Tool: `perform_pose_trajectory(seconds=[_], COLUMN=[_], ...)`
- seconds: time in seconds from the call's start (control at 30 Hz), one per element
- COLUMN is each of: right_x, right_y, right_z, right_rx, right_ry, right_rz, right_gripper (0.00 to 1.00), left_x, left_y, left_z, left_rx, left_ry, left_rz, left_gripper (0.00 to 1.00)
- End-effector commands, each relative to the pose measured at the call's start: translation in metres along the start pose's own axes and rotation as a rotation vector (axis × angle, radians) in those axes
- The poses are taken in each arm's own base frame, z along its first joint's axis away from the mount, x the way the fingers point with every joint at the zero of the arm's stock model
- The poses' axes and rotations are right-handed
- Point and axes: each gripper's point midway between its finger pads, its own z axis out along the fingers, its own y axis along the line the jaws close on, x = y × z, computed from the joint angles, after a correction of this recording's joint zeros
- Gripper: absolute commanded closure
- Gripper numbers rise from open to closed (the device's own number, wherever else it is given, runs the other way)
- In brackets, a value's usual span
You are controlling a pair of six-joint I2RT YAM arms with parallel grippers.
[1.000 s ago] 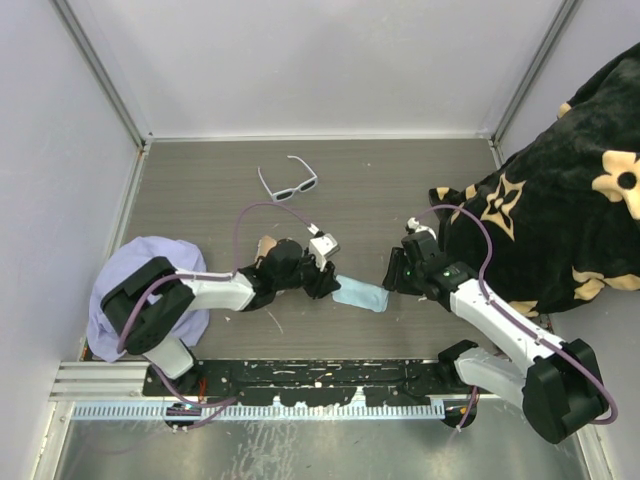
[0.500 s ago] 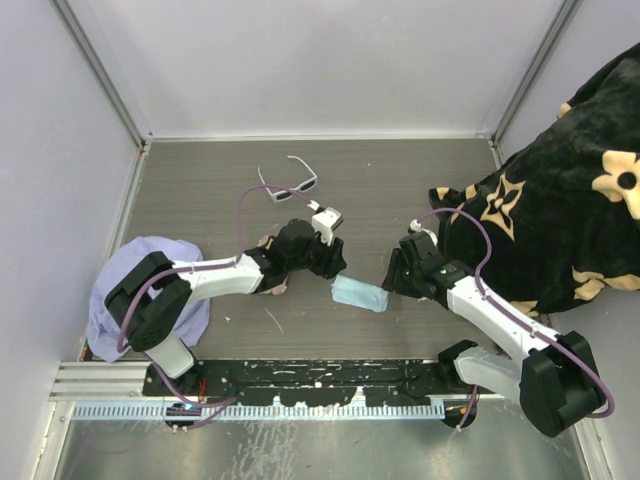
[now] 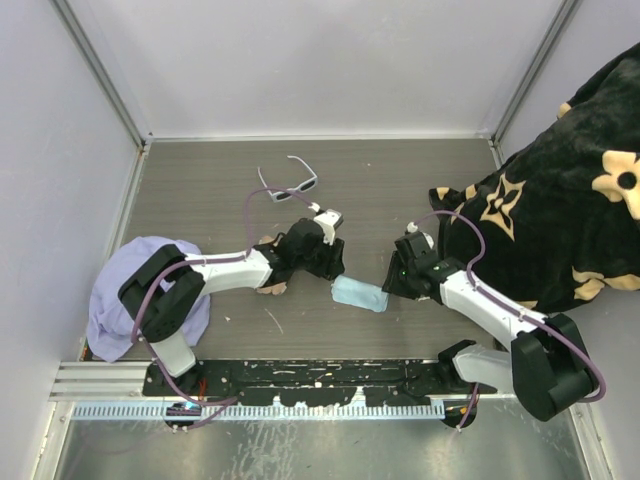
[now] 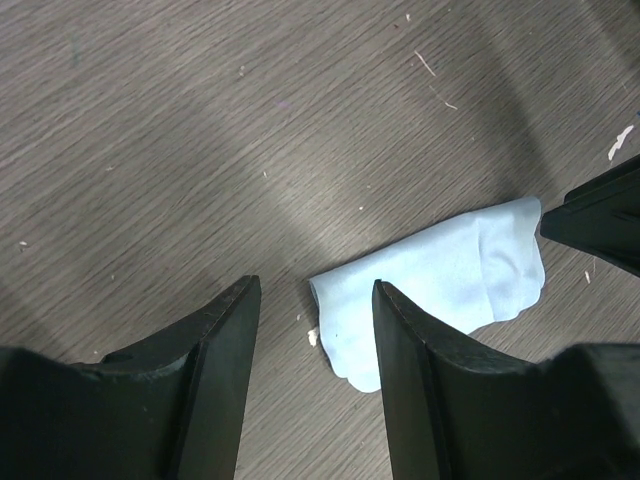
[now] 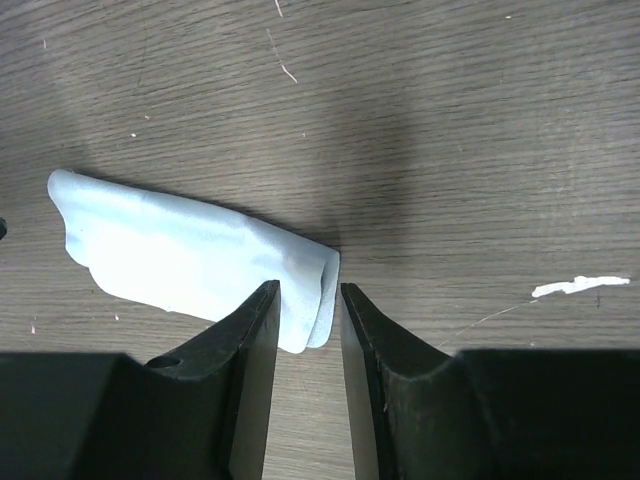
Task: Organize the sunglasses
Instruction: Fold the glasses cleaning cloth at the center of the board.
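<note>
The sunglasses (image 3: 288, 185), white-framed with dark lenses, lie on the table at the back, apart from both grippers. A light blue cloth (image 3: 358, 294) lies flat between the arms. My left gripper (image 3: 336, 268) is open, low over the cloth's left end (image 4: 440, 280), with a corner of it between the fingers (image 4: 215, 350). My right gripper (image 3: 391, 281) is narrowly open, and the cloth's folded right end (image 5: 200, 260) lies between its fingertips (image 5: 258, 320). The table shows in the gap.
A lavender cloth (image 3: 140, 290) is heaped at the near left. A black blanket with tan flowers (image 3: 560, 210) covers the right side. A tan patterned object (image 3: 268, 243) pokes out under my left arm. The right gripper's finger shows in the left wrist view (image 4: 600, 215).
My left gripper has turned and moved slightly back, ending over the cloth's left end. The right gripper shifted slightly at the cloth's right end. The cloth and sunglasses stayed put.
</note>
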Motion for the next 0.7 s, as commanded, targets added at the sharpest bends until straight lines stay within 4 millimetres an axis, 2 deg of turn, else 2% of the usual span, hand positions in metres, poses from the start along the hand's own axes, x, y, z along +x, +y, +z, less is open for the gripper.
perform_pose_trajectory(seconds=[0.0, 0.4, 0.67], right_x=[-0.0028, -0.0029, -0.0026], right_y=[0.0060, 0.0051, 0.0029], right_z=[0.0049, 0.0095, 0.0112], right_rx=[-0.028, -0.022, -0.013], right_ry=[-0.009, -0.006, -0.008], right_rz=[-0.005, -0.013, -0.017], right_gripper=[0.65, 0.70, 0.80], left_x=[-0.0156, -0.0161, -0.0145], left_y=[-0.0028, -0.0003, 0.0001], left_z=[-0.0018, -0.0053, -0.0076], left_rx=[-0.005, -0.018, -0.018], left_ry=[-0.033, -0.030, -0.025], left_rz=[-0.018, -0.003, 0.000], left_gripper=[0.50, 0.50, 0.50])
